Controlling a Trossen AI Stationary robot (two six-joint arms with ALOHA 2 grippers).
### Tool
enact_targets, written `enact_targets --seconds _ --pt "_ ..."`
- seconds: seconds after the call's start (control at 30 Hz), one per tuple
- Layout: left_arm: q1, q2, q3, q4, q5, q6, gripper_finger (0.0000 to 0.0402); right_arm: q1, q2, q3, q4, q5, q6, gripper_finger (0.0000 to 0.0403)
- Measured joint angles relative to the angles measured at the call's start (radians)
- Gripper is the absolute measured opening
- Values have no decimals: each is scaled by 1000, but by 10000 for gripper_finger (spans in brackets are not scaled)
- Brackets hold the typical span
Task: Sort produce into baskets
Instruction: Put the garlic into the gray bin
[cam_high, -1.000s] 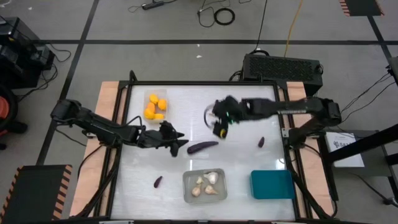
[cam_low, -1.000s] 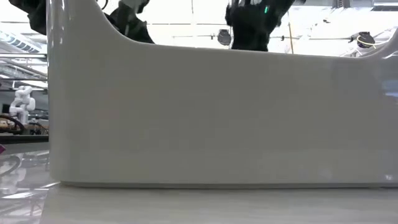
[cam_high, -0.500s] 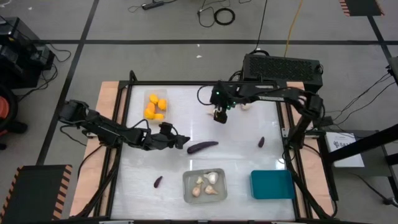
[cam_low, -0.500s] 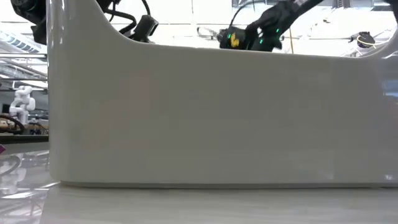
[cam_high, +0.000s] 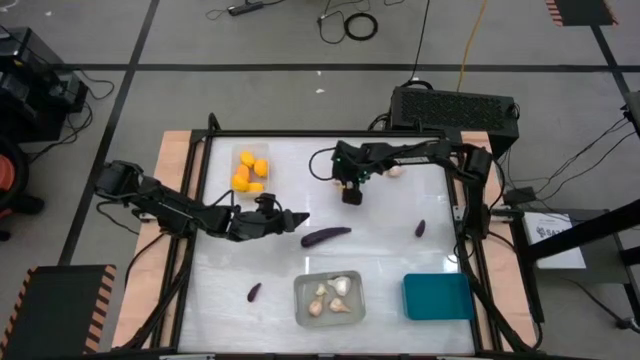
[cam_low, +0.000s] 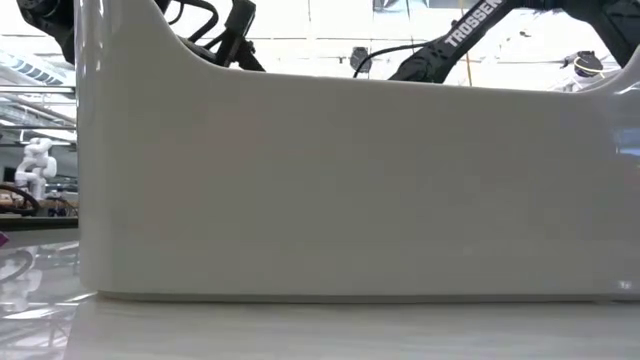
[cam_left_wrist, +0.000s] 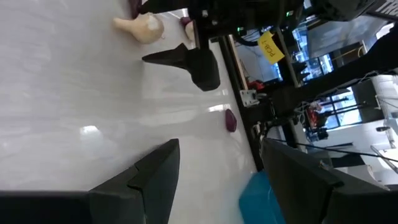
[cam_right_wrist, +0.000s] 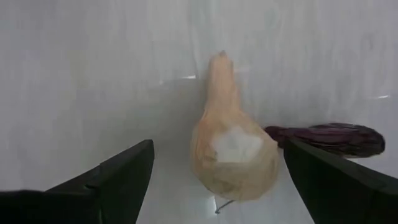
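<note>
On the white table: clear bin holding orange-yellow pieces; grey translucent bin holding garlic bulbs; teal bin, contents not discernible. Loose: large eggplant just ahead of the left gripper, whose jaws stand spread; small eggplants well apart from both grippers. Right gripper, jaws spread, a garlic bulb between and ahead of them, a purple eggplant touching beside it. Low view blocked by a pale bin wall; only arm tops show.
</note>
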Motion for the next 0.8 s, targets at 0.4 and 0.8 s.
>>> enact_targets --seconds 0.4,0.8 --pt "0 0 0 -1 75 238 232 0 4 0 59 84 146 278" --pt "48 -95 -4 -159 483 533 232 50 -19 0 -40 62 523 100"
